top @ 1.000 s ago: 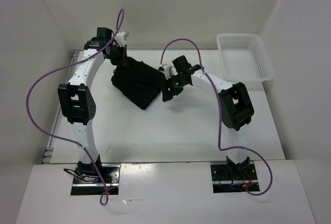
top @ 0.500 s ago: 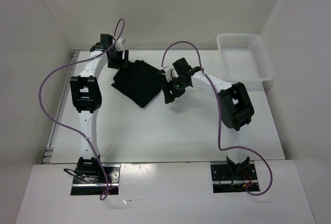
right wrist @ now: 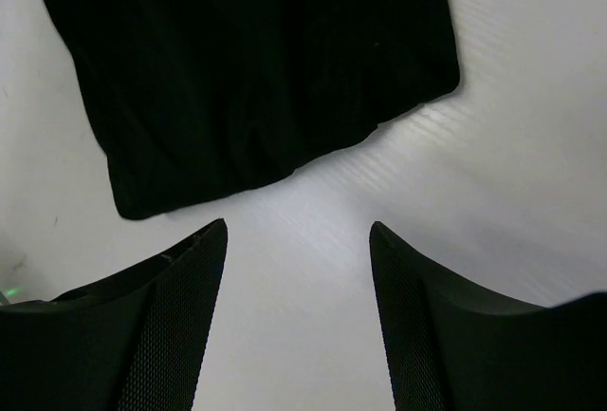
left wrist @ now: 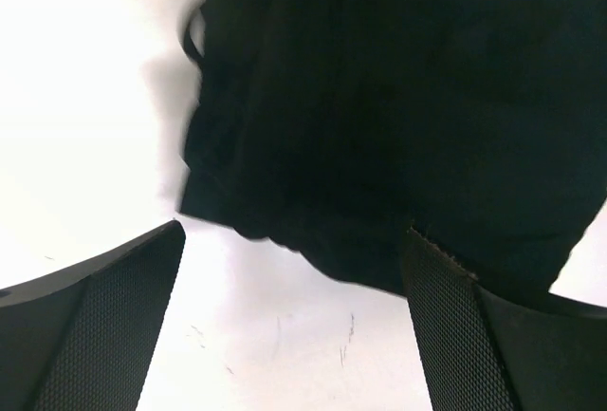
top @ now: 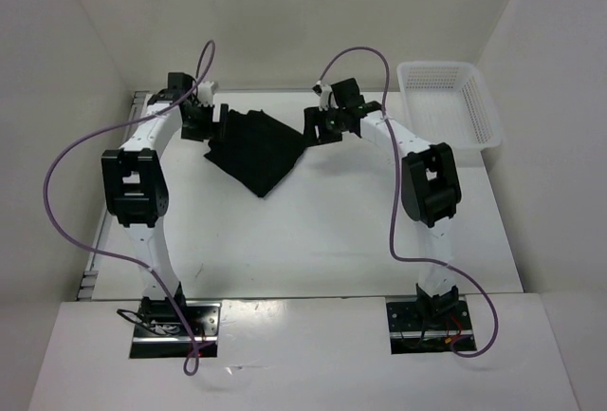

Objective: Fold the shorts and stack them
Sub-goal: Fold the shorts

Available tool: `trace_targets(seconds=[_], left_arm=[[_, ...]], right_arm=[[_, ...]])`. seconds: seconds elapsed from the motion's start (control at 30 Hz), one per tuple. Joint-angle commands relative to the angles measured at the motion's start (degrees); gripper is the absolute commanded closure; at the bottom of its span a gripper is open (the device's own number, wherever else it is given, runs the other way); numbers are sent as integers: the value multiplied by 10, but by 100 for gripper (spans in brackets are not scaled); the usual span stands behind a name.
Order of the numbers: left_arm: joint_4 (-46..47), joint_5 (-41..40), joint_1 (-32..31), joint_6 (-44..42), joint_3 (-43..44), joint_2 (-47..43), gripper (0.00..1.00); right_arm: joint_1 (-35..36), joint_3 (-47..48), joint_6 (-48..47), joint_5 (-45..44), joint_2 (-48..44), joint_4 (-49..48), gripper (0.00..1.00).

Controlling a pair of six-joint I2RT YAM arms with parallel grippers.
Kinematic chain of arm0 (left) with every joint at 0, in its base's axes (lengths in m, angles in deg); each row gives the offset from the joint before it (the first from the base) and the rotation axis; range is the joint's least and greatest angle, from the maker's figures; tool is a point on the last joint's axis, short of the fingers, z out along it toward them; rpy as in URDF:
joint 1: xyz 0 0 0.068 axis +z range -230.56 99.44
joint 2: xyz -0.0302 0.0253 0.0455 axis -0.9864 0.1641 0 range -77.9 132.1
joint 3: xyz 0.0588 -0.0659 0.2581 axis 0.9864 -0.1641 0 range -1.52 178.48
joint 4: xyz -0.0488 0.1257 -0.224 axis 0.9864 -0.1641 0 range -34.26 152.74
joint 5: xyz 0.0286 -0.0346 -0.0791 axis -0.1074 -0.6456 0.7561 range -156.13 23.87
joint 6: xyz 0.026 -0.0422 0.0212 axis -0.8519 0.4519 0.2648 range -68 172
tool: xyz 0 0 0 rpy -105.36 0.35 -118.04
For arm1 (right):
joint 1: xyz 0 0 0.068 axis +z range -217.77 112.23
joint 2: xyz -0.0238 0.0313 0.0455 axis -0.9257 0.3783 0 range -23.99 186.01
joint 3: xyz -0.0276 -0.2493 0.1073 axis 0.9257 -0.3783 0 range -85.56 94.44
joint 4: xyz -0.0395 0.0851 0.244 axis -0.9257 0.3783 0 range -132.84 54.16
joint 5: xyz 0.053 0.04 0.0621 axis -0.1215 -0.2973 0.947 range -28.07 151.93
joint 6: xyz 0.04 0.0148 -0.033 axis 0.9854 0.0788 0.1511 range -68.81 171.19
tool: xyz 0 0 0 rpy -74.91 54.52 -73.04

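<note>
The shorts (top: 254, 150) are plain black, of soft matte fabric. They lie folded into one flat, compact bundle on the white desk (top: 313, 240), in its far part and a little to the left of the middle. From above the bundle looks like a tilted square, with one corner pointing toward the near edge. In the left wrist view its edge shows several layers and small wrinkles. In the right wrist view its corners are rounded.

No text, label, brand, number or sign can be read in any view (overhead or either wrist); the shorts (top: 254, 150) show only plain black cloth; the basket (top: 442, 98) shows only bare white mesh.
</note>
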Motion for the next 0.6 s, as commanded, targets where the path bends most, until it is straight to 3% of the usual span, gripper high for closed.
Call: trace_targets(seconds=[0.0, 0.13, 0.43, 0.5, 0.53, 0.57], left_arm=[[23, 21, 0, -2, -77, -6, 0], [82, 14, 11, -2, -109, 11, 0], [100, 34, 28, -2, -114, 44, 2], [100, 58, 28, -2, -121, 51, 13], [93, 65, 28, -2, -121, 51, 32], [93, 78, 28, -2, -135, 51, 41]], right_arm=[[0, 27, 77, 15, 42, -30, 33], [0, 27, 91, 15, 54, -30, 34], [-6, -26, 75, 15, 3, -30, 34], [-6, -26, 74, 21, -3, -30, 34], [-6, -26, 74, 21, -3, -30, 36], [-6, -26, 74, 16, -9, -30, 36]])
